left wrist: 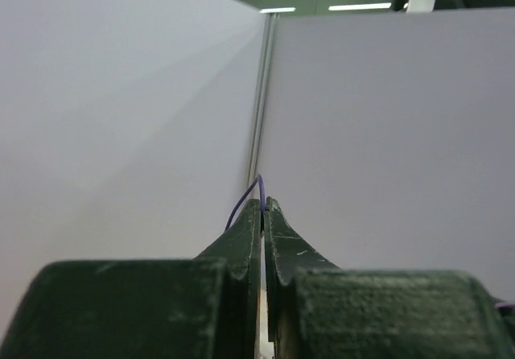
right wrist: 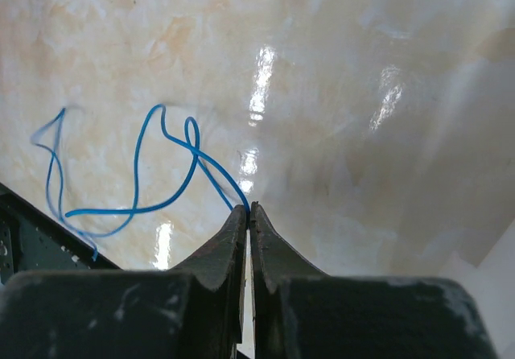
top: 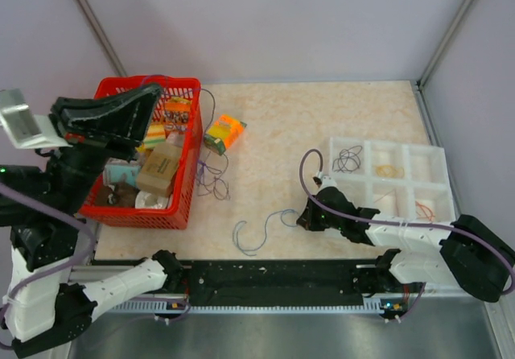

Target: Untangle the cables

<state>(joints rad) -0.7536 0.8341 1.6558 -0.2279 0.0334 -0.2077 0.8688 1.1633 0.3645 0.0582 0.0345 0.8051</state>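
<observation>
Over the beige marbled tabletop (top: 322,125), just left of the white divided plastic tray (top: 385,141), our right gripper (right wrist: 248,208) clamps the thin blue wire (right wrist: 217,175), our left gripper (left wrist: 262,206), farther left, clamps the thin purple wire (left wrist: 241,197); we judge blue next goes into a tray cell.

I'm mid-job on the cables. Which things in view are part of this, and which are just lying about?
Job: purple wire pinched in the left hand; blue wire pinched in the right hand; black wire, yellow wire and orange wire lying in the white tray.
Lying about: red basket of packaged goods; orange-and-green carton beside it.
</observation>
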